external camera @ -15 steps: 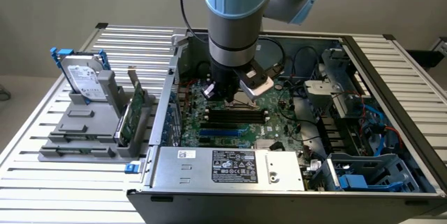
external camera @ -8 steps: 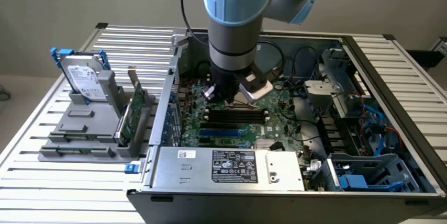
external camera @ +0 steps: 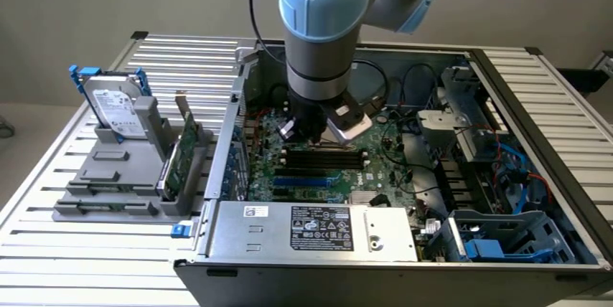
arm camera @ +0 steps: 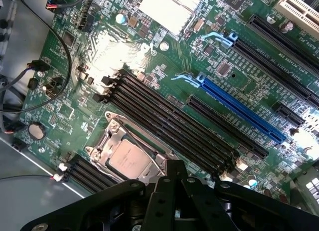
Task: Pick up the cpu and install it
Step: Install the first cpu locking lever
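Hard drive (external camera: 113, 108) upright in grey holder (external camera: 115, 178) on worktop (external camera: 57, 249), exterior view's left. Open PC case (external camera: 403, 249) centre-right, motherboard (arm camera: 164, 86) exposed. Gripper (external camera: 321, 131) low over board, jaws pinched shut, nothing visibly held. Cpu (arm camera: 128, 158) already lying in socket frame (arm camera: 112, 136), beside black memory slots (arm camera: 169, 128). Judgement: chip must sit flat and square in frame; avoid downward force on pins.

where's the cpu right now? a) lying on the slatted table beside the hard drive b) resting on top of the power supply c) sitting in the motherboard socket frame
c: in the wrist view the cpu, silvery top up, sits inside the metal socket frame on the motherboard, next to the black memory slots, with the gripper just above it.
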Robot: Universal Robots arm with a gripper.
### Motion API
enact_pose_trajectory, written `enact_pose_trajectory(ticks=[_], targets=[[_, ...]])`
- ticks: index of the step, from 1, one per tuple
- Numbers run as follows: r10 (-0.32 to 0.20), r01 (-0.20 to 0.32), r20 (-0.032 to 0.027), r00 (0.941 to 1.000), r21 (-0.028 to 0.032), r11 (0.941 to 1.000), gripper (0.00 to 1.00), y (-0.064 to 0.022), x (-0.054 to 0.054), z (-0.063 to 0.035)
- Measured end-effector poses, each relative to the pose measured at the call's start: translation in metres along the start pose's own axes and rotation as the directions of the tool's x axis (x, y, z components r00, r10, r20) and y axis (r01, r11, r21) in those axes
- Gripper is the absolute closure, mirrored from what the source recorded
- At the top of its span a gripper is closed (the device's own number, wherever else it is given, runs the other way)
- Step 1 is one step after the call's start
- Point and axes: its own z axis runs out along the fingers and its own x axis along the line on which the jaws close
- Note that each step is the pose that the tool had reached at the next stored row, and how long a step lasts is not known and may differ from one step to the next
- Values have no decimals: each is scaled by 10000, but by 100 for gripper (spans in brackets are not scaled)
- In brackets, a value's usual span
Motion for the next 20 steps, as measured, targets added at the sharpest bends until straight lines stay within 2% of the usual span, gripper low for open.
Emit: enact_pose_trajectory(ticks=[2, 11, 14, 20], targets=[[52, -52, 27, 10000, 17, 10000, 89, -1, 0, 26], [375, -379, 247, 9990, 141, 9992, 89, -15, 3, 122], [519, -524, 303, 9982, 170, 9985, 89, -30, 9, 158], [706, -713, 344, 9969, 185, 9973, 89, -82, 19, 255]])
